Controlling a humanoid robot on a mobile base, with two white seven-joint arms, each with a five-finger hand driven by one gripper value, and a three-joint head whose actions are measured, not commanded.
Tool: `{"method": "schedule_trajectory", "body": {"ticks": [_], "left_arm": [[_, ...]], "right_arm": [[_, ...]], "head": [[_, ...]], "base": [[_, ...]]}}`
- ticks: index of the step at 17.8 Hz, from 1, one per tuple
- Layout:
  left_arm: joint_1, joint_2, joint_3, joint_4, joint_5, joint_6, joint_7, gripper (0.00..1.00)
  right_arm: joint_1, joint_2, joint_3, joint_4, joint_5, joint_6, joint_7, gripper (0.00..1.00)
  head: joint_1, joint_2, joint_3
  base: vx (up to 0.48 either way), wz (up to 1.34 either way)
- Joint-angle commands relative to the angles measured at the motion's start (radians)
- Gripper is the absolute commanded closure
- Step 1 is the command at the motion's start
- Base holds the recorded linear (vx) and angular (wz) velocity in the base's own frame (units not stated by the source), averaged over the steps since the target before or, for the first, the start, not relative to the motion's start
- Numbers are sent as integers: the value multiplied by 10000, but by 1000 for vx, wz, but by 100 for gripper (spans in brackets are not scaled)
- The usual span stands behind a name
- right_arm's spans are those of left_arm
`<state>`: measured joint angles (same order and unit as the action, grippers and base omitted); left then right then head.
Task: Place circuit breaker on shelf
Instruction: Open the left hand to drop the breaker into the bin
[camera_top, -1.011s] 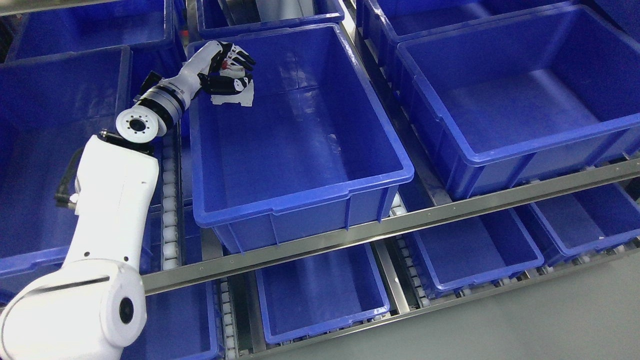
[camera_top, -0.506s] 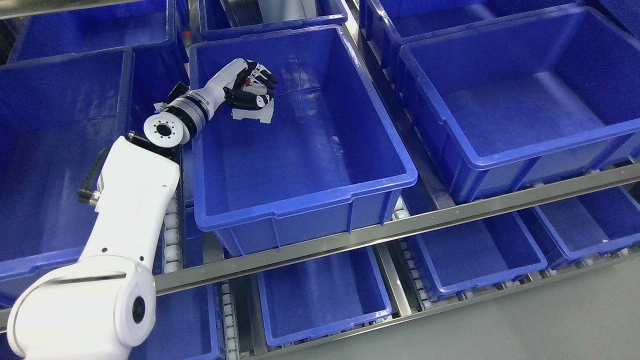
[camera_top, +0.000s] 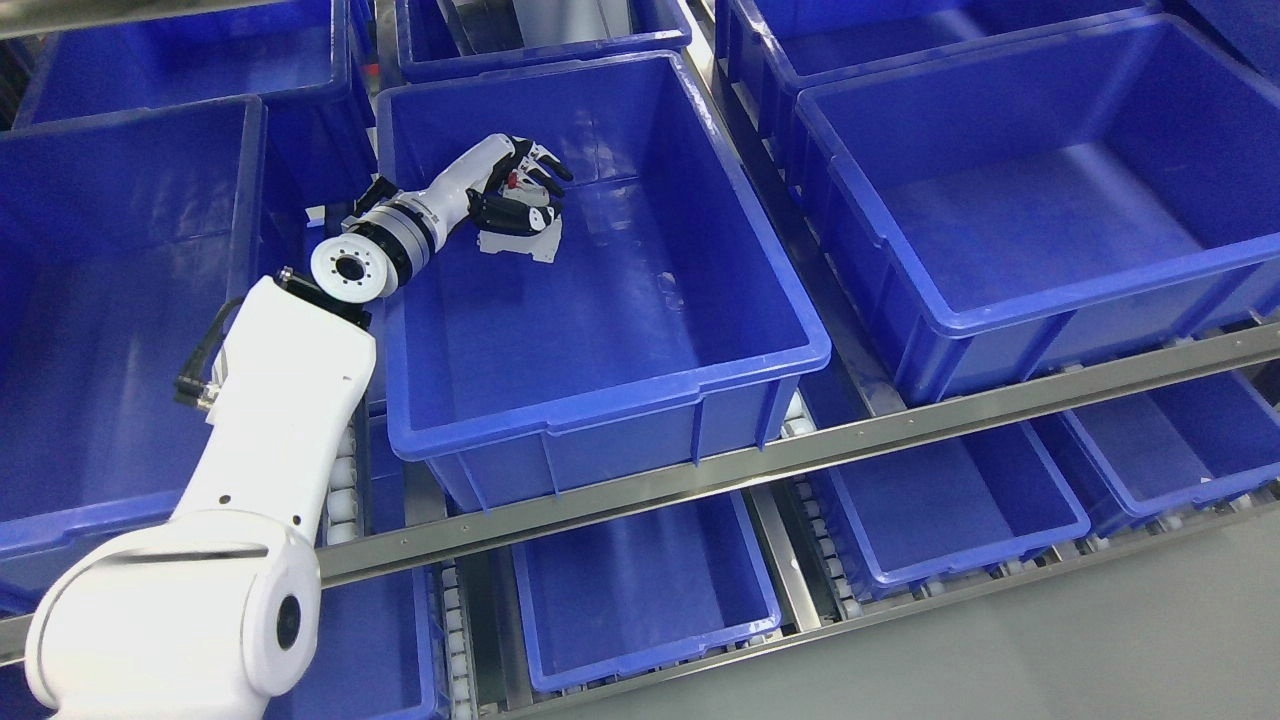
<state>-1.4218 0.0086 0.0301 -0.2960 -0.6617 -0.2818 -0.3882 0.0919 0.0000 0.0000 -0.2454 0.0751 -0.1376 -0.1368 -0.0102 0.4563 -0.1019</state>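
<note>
The left hand (camera_top: 515, 190) reaches over the left wall of the middle blue bin (camera_top: 600, 300) on the upper shelf (camera_top: 900, 425), its fingers (camera_top: 520, 212) curled around a white circuit breaker (camera_top: 522, 238). The breaker sits low inside the bin, near its far left corner; whether it touches the bin floor cannot be told. Further blue bins stand on either side.

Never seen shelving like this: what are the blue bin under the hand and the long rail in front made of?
Blue bin: likely moulded plastic, glossy, soft light reflections on its walls. Rail: apparently metal, brushed silver sheen, small fasteners along it.
</note>
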Motion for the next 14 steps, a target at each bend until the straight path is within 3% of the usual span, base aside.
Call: {"method": "schedule_trajectory", "body": {"ticks": [1, 7, 14], "left_arm": [[-17, 88, -438, 214, 6, -5, 170, 72], [-2, 88, -591, 214, -10, -5, 201, 57], [-231, 88, -486, -30, 6, -5, 705, 24]], "right_arm": [[1, -175, 199, -1, 0, 2158, 3, 0], [1, -175, 199, -1, 0, 2158, 3, 0], [1, -175, 199, -1, 0, 2158, 3, 0]], "head": [[0, 0, 0], [0, 0, 0], [0, 0, 0]], "base": [[0, 0], [0, 0], [0, 0]]}}
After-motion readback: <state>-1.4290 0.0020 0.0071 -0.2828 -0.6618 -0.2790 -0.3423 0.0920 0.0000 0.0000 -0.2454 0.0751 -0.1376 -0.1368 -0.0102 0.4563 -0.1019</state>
